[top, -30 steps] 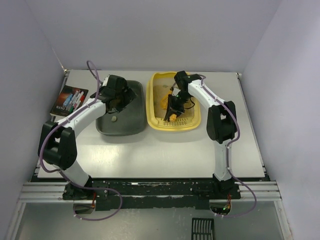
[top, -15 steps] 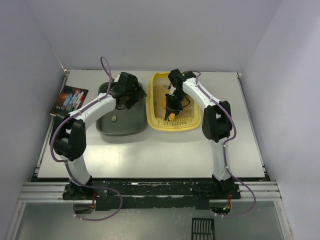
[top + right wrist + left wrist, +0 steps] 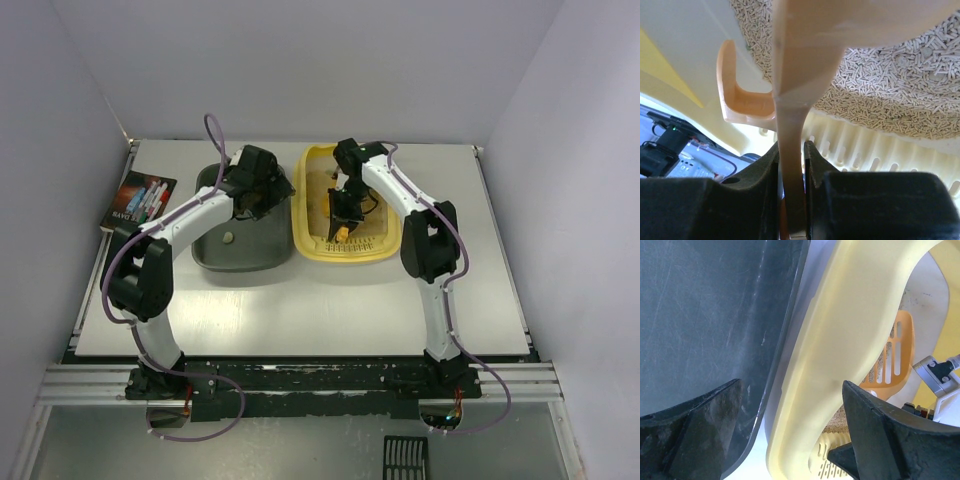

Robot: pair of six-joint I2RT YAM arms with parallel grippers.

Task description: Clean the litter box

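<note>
a pale table (image 3: 300, 300) fills the middle of the top view, with both arms reaching from the bottom edge toward its upper half. the yellow litter box (image 3: 301, 215) lies just right of centre in the upper part of that view, its long side running up the picture and its slotted ledge (image 3: 352, 247) at the lower end. a dark grey tray (image 3: 240, 252) of much the same size sits just beside it on the left, their rims close together with a thin strip of table between them in the left wrist view. a dark printed card (image 3: 138, 200) lies at the left edge of the table, well apart from both trays. the left gripper (image 3: 791, 385) stands wide open and holds nothing; it straddles the two neighbouring rims, one finger over the grey tray and the other on the litter box's side. the right gripper (image 3: 790, 150) is inside the litter box near the lower end, pinched tight on the handle of an orange scoop (image 3: 790, 95), whose slotted head shows at the right of the left wrist view. beige pellet litter (image 3: 900, 85) covers the box floor above the ledge. a small pale lump (image 3: 228, 237) rests in the grey tray.
</note>
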